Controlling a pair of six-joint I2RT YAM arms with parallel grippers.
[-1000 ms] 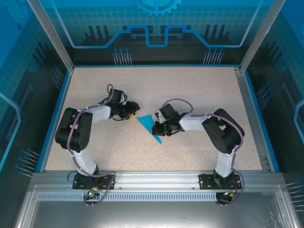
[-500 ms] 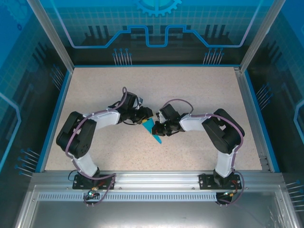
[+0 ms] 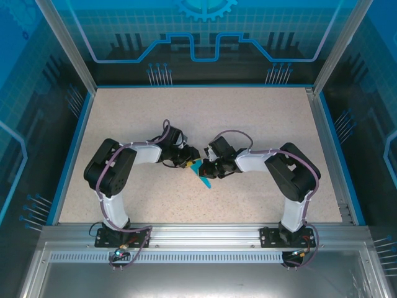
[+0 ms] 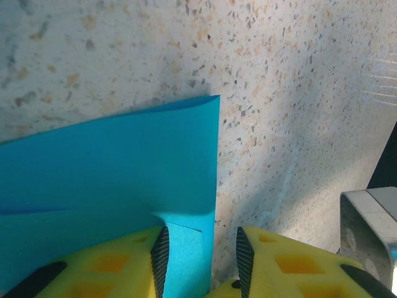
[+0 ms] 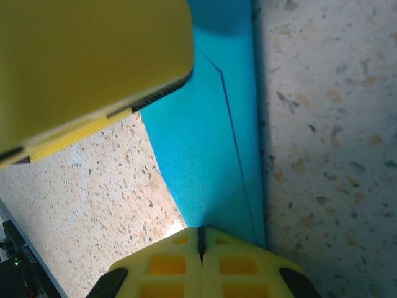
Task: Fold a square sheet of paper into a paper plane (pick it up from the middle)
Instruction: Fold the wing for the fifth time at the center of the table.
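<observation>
From above, the blue paper lies mid-worktop, its point aimed at the near edge. It sits between the left gripper and the right gripper.

Left wrist: the fingers stand a bit apart, with the paper's side edge between them.

Right wrist: the fingers are pinched tight on the paper's side.

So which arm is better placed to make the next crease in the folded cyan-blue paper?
Probably the left: the left gripper has open jaws straddling an edge of the folded cyan-blue paper, ready to pinch; the right gripper is shut on it, anchoring it.
</observation>
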